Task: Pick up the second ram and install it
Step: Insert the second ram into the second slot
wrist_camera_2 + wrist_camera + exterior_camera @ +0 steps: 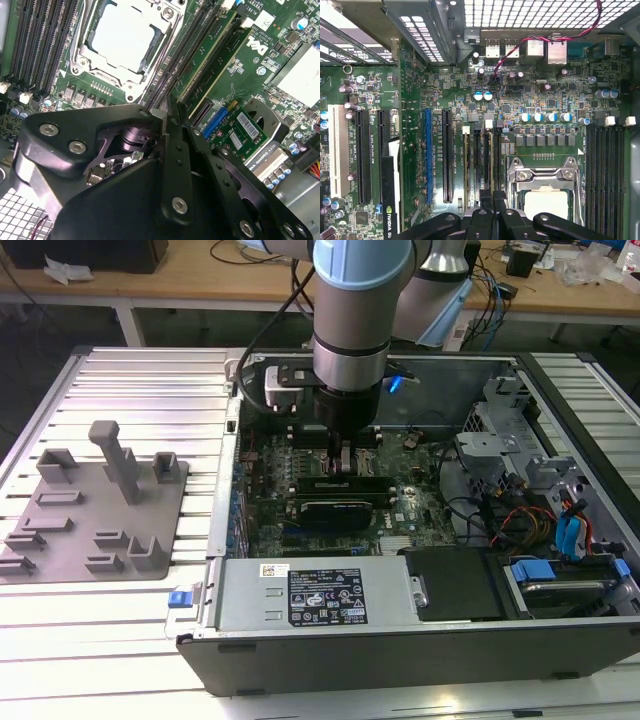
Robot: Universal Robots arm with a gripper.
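Closest, the hand (162, 114), closed tight, is hovering over the slots (182, 55), the ram (209, 50) sitting alongside (seated or not, unclear), so any off-line press is likely risking a bent stick.

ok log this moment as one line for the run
arm: inside open grey computer case | black gripper: low over black memory slots beside silver processor socket | grey plastic fixture tray: outside case, exterior view's left
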